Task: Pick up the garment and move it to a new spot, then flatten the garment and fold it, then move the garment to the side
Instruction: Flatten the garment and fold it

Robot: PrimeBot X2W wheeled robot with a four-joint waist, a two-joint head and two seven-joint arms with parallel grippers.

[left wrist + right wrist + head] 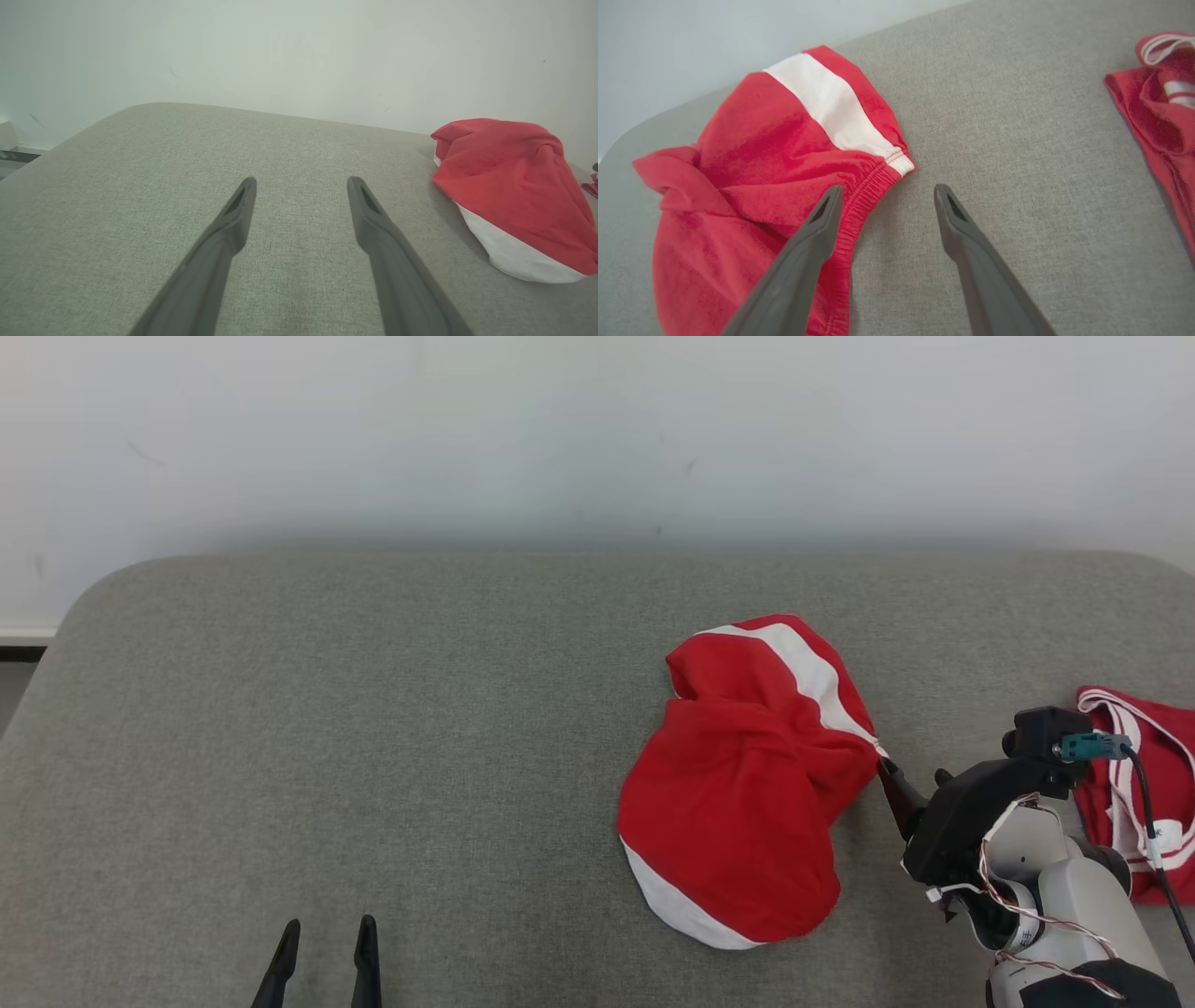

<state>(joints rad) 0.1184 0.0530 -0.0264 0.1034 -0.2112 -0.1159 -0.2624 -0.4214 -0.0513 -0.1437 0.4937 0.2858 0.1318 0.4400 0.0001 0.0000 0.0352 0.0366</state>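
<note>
Left gripper (329, 926) sits at the near edge of the grey woven-fabric padded surface (373, 709) in the head view, its two dark fingers spread and empty. Right of centre lies the crumpled red cloth garment with white bands (747, 784), its long axis running near to far and leaning slightly right at the far end. Right gripper (910, 773) reaches the garment's right side, with a second red-and-white garment (1144, 775) at the right edge.

Left wrist view: fingers apart over bare fabric, garment off to the right.

Right wrist view: fingers parted, gripping nothing, one over the garment's gathered elastic hem, the other over bare surface.
</note>
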